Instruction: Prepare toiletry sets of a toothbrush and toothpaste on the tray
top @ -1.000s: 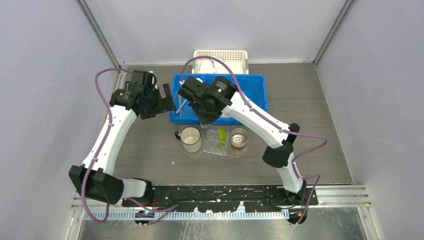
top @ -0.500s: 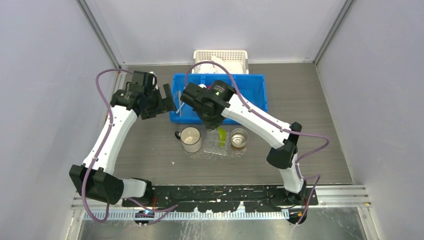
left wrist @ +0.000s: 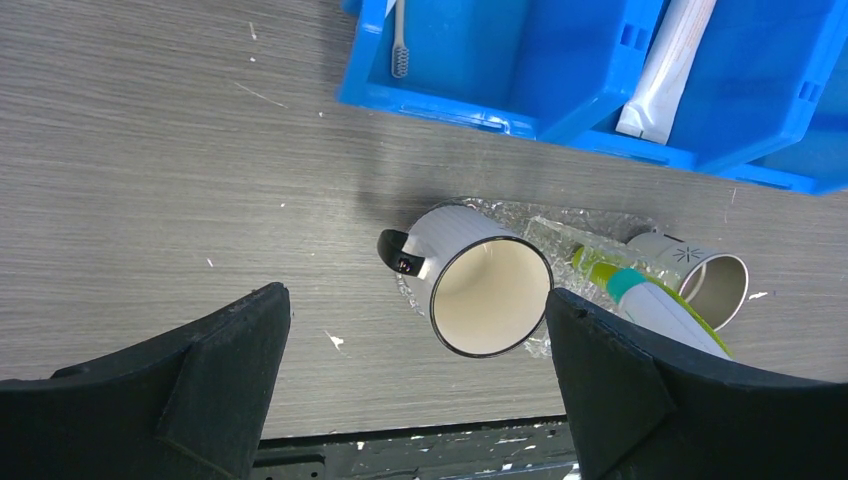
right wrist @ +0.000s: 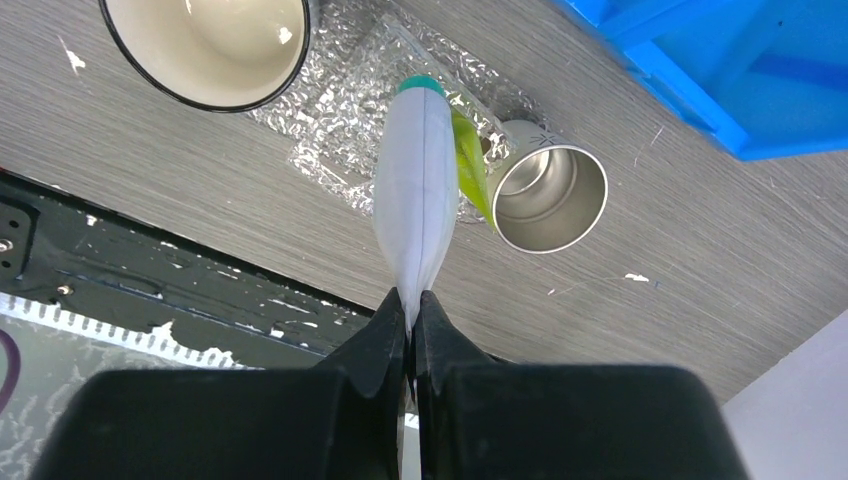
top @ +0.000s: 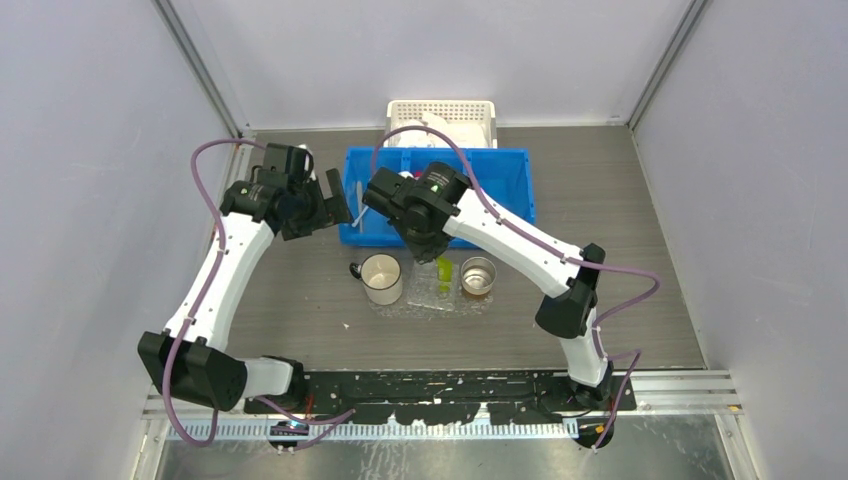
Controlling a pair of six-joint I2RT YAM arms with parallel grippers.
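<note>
My right gripper (right wrist: 411, 300) is shut on the flat end of a white toothpaste (right wrist: 415, 180) with a teal cap. The tube hangs cap-down over the clear tray (right wrist: 330, 110). A green toothpaste (right wrist: 468, 160) lies on that tray (top: 428, 293), between a white mug (top: 382, 277) and a steel cup (top: 478, 276). In the top view the right gripper (top: 428, 250) hovers at the tray's far edge. My left gripper (left wrist: 415, 390) is open and empty, high above the table left of the mug (left wrist: 490, 300). A white toothbrush (left wrist: 398, 40) lies in the blue bin (left wrist: 560, 100).
The blue three-compartment bin (top: 515, 160) stands behind the tray, with a long white packet (left wrist: 665, 70) in its middle compartment. A white perforated basket (top: 442, 108) sits behind the bin at the back wall. The black mounting rail runs along the near edge.
The right arm has carried the white toothpaste from over the bin's front edge toward the tray, then nearly stopped. The left arm has stayed put, jaws open.
</note>
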